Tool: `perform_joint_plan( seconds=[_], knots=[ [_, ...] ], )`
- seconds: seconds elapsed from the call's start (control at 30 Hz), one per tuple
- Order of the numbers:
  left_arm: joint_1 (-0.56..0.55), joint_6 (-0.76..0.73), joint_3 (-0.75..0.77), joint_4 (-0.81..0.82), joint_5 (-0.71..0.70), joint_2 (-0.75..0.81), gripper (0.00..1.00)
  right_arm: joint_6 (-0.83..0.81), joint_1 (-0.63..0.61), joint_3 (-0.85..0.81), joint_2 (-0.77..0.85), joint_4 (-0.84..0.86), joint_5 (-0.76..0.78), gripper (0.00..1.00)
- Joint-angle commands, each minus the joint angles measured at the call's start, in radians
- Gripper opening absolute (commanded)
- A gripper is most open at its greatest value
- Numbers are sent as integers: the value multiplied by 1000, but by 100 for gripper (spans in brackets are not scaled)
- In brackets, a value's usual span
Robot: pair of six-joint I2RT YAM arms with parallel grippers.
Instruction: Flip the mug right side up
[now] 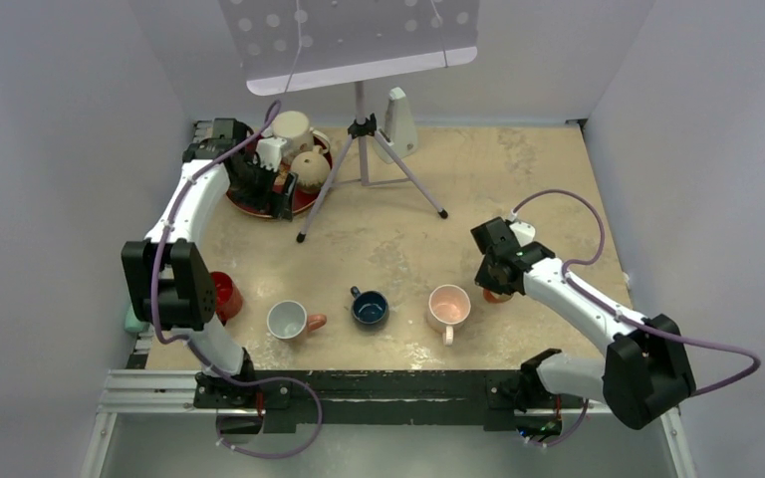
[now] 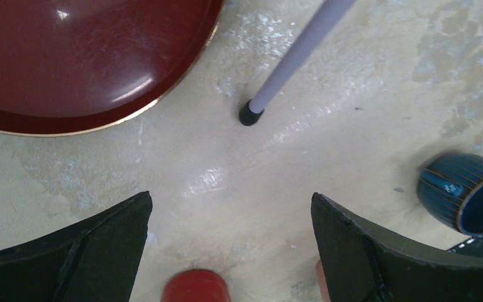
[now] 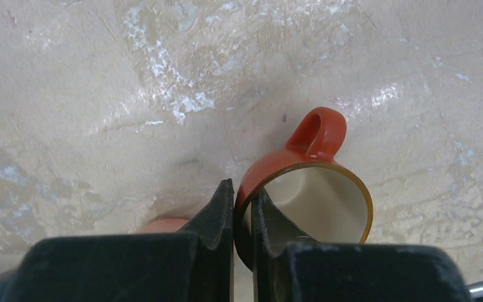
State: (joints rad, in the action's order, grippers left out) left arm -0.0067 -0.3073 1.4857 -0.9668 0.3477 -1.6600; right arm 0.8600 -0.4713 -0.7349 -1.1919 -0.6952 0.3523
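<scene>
Right wrist view: right jaws clamped on the rim of the orange mug (image 3: 317, 198), handle at 12 o'clock. It lies at 3 o'clock from the pink mug (image 1: 448, 306); left jaws gape apart.

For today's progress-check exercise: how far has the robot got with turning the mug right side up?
Done: the right gripper is clamped on the rim of the orange mug, one finger inside, one outside. In hand: the mug's mouth faces the wrist camera, so it looks nearly upright. Left: set it flat on the table and release. The left gripper is open beside the red plate, holding nothing.
</scene>
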Motion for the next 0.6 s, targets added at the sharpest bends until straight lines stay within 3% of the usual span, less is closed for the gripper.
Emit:
perform_joint_plan(
  seconds=[0.0, 0.03, 0.1, 0.23, 0.3, 0.37, 0.57],
  knots=[
    [6, -4, 87, 75, -77, -82, 100, 35, 11, 7, -66, 79, 48, 0],
    [5, -10, 103, 90, -79, -106, 99, 32, 12, 9, -83, 85, 44, 0],
    [5, -28, 136, 128, -76, -152, 99, 25, 16, 14, -106, 107, 33, 10],
    [1, -85, 226, 205, -57, -255, 98, 7, 19, -5, -127, 109, 19, 47],
    [0, -121, 290, 236, -46, -310, 98, 6, 20, -25, -122, 95, 18, 60],
    [0, -168, 349, 268, -30, -355, 99, 5, 19, -47, -112, 77, 12, 66],
    [-14, -226, 453, 312, 116, -438, 100, -27, 20, -105, -75, 37, -7, 68]
  ],
)
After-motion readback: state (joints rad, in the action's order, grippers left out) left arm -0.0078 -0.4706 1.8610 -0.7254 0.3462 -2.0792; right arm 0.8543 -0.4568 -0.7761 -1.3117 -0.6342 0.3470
